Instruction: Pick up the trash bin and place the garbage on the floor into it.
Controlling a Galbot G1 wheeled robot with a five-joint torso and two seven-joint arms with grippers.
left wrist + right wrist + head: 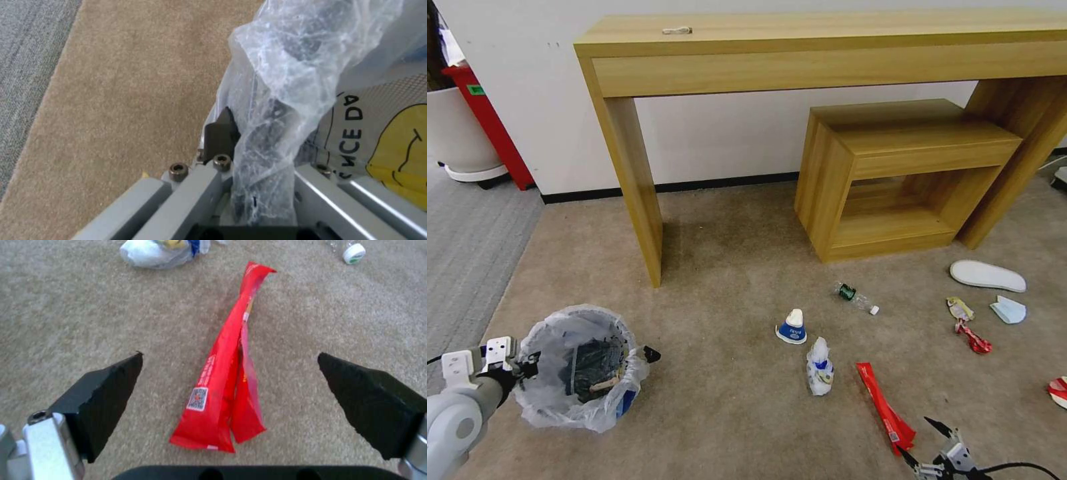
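Two hands, left [587, 357] gripping bin [584, 367], right [231, 363] spread

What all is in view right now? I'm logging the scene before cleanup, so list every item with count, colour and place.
trash bin: 1, light grey with clear bag liner, left on the carpet
red wrapper strip: 1, red, on the floor between the right gripper's open fingers
paper cup: 1, blue-white, mid-floor
crumpled white wrapper: 1, beside the cup
small bottle: 1, clear, near the low shelf
candy wrappers: 2, yellowish and red, right
face mask: 1, light blue, right
slipper: 1, white, right
paper bowl: 1, red-white, right edge
desk: 1, wood, against the wall
low shelf: 1, wood, under the desk
left gripper: clamped on the bin rim
right gripper: open, over the strip
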